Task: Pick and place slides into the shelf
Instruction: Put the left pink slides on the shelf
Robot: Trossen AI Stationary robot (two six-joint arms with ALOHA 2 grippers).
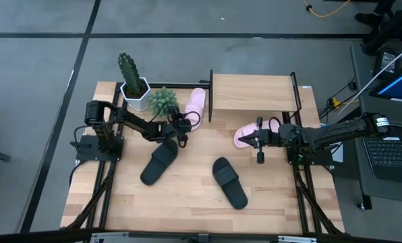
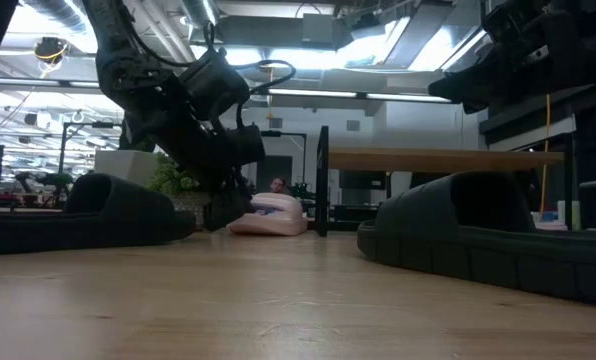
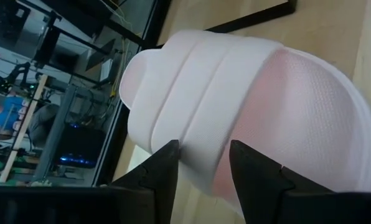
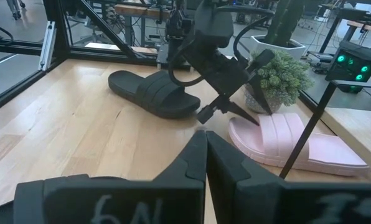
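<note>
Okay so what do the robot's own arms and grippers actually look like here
Both arms are dark, nearly black, jointed links with black cables looping along them. The left gripper ends in two blunt, wedge-shaped black fingers. The right gripper has the same dark fingers, with pale handwritten characters on the black body behind them.

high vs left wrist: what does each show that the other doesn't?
Only the high view: both black slides, the second pink slide, two potted plants, and the right gripper, shut. Only the left wrist: the ribbed strap up close, with open fingers on either side of its edge. Both: the left gripper at the pink slide beside the shelf.
</note>
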